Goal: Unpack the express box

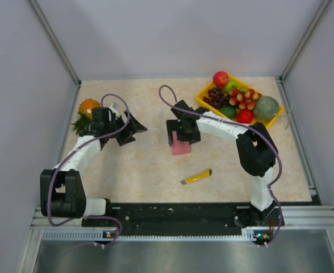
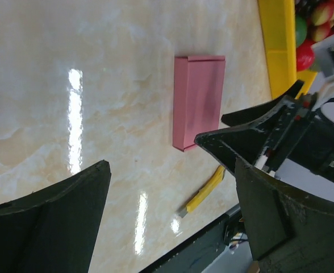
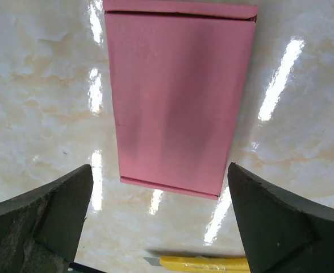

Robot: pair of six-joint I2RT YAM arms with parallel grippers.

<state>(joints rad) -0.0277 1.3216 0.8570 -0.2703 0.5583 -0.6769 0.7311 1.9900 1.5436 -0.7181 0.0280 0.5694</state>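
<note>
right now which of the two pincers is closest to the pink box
The right pincer: open, poised directly over the small flat pink cardboard box. The left pincer, also open, is off to one side, clear of it.

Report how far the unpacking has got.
Done: nothing; the box lies shut on the table. In hand: the open right gripper hangs over it; the left gripper is open, empty, off to the side. Left: opening it; the knife lies untouched.
</note>
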